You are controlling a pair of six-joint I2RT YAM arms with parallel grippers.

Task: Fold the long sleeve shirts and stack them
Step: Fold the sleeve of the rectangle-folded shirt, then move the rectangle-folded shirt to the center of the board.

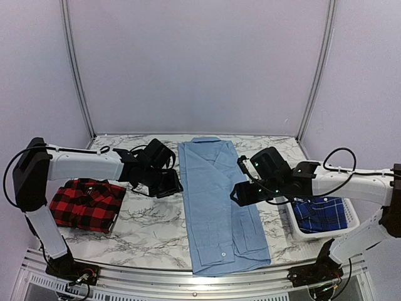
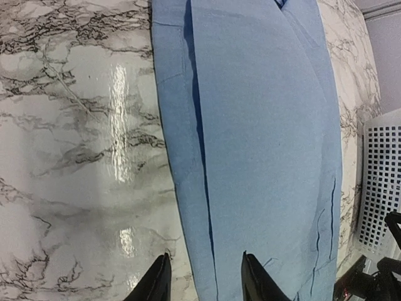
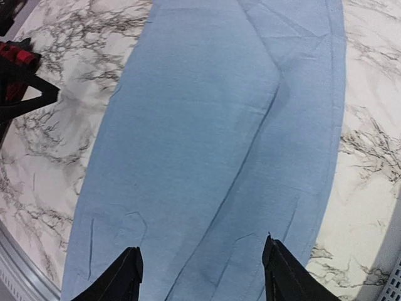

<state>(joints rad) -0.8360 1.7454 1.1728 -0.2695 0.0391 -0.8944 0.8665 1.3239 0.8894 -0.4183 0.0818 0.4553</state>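
Observation:
The light blue shirt [image 1: 219,200] lies folded into a long strip down the middle of the marble table, collar at the far end; it also shows in the left wrist view [image 2: 263,144] and the right wrist view [image 3: 213,150]. The red-and-black check shirt [image 1: 86,204] lies folded at the left. The dark blue plaid shirt [image 1: 321,214] sits in a white basket at the right. My left gripper [image 1: 164,182] is open and empty above the blue shirt's left edge [image 2: 205,279]. My right gripper [image 1: 243,193] is open and empty above the shirt's right part [image 3: 200,276].
The white basket [image 1: 352,221] stands at the right table edge; its mesh wall shows in the left wrist view [image 2: 382,188]. Bare marble table [image 1: 150,219] lies between the check shirt and the blue shirt. A metal rail [image 1: 188,279] runs along the near edge.

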